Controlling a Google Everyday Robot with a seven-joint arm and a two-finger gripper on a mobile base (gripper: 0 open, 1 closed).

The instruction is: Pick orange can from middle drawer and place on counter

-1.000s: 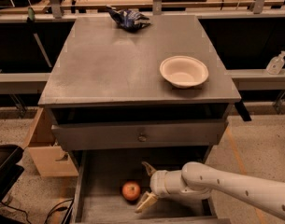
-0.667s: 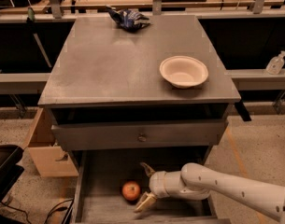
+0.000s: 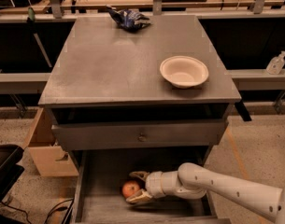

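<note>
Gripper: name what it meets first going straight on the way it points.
The orange can. The gripper, low inside the middle drawer with fingers open, points straight at it, and the can lies right before them, though depth is hard to judge.

Gripper (image 3: 136, 187) low, fingers (image 3: 139, 198) seemingly spread

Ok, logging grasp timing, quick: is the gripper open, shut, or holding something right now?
Gripper: open, down in the middle drawer, fingers either side of the orange can, not closed on it.
</note>
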